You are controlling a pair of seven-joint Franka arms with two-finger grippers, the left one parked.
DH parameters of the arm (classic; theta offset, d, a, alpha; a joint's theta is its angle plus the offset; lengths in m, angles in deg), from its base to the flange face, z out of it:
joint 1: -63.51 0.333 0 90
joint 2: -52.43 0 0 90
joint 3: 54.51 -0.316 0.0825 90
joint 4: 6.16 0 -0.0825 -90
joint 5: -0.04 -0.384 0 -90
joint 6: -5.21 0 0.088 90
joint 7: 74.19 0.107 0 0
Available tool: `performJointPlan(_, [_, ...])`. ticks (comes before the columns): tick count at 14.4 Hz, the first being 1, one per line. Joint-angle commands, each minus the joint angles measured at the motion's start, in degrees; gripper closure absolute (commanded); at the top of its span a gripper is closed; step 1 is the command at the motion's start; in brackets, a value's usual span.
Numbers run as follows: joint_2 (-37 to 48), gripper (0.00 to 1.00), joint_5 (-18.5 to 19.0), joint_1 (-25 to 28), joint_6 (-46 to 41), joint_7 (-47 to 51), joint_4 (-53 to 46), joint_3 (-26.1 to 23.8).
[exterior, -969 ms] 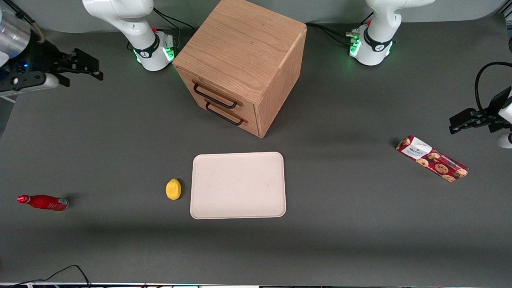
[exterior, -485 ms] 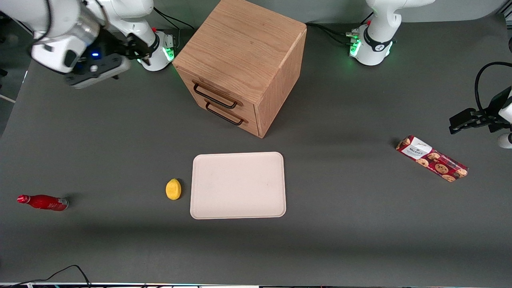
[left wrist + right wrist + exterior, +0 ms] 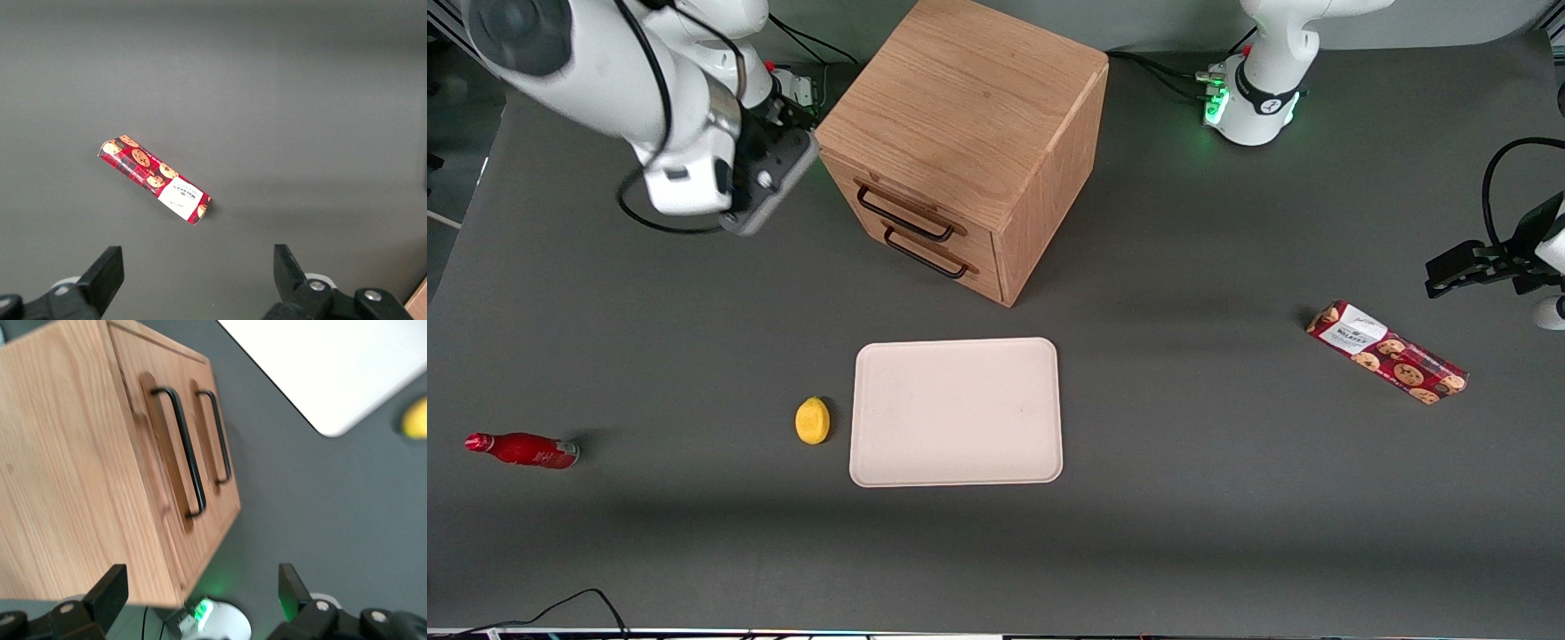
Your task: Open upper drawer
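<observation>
Well, starting nearest the front camera, we count one red bottle [image 3: 520,450] lying on its side toward the working arm's end of the table, one yellow lemon [image 3: 812,420] just beside one pale tray [image 3: 957,462], and, a little farther off toward the parked arm's end, one red cookie packet [image 3: 1387,352]. Farther again stands one wooden cabinet [image 3: 969,89], turned at an angle, with two drawers and two black bar handles. The upper drawer [image 3: 845,175] is the top one of the pair, directly under the cabinet's top, above the lower drawer [image 3: 983,277]; from what we can see its front sits flush with the cabinet, so we judge it shut, though the angle makes a small gap hard to rule out. The gripper [image 3: 200,573] hangs in the air in front of the drawer fronts and off toward the working arm's base, near the cabinet's corner but clear of it. In the wrist view its two fingers [image 3: 110,587] stand wide apart with nothing between them. We take this as the approach step: no contact with the handle [image 3: 903,216] is made. The next move, as we judge it, calls for lining the spread fingers across the upper bar, not the lower one just beneath, closing on it, then pulling straight out along the drawer's run.
</observation>
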Motion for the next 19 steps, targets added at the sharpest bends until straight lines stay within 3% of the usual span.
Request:
performJointPlan(1, [-5.90, 0.00, -2.34, 0.05, 4.63, -1.78, -1.06, -2.91])
performJointPlan(10, [-8.29, 0.00, -3.14, 0.23, 18.17, -1.78, 11.49, -4.76])
performJointPlan(19, [-6.62, 0.00, -3.22, 0.31, 20.19, -0.99, 17.12, -4.76])
